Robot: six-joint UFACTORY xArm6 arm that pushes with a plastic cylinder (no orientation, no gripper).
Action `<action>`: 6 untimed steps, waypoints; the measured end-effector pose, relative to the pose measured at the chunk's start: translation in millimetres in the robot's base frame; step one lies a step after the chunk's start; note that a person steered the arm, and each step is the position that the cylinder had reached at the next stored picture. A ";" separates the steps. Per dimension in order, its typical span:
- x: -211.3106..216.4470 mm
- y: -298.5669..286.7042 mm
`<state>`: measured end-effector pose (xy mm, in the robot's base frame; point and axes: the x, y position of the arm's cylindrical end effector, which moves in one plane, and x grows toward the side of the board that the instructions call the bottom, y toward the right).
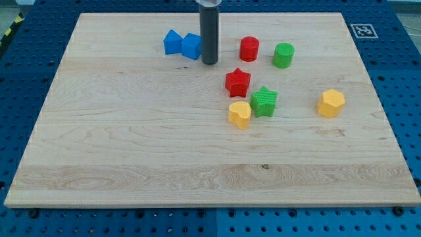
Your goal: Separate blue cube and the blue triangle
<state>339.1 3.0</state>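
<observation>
The blue cube (pixel 192 46) and the blue triangle (pixel 173 42) sit side by side and touching near the view's top, left of centre, on the wooden board (pixel 131 131). The triangle is on the left, the cube on the right. My tip (pixel 210 62) stands just right of the blue cube, very close to its right face; whether it touches cannot be told.
A red cylinder (pixel 249 49) and a green cylinder (pixel 283 55) lie right of the tip. A red star (pixel 237 82), a green star (pixel 264 101) and a yellow heart (pixel 239 114) cluster at centre. A yellow hexagon (pixel 331 103) sits at the right.
</observation>
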 end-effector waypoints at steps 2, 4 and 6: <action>-27.7 36.5; -30.7 -42.8; -43.1 -78.1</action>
<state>296.0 -75.2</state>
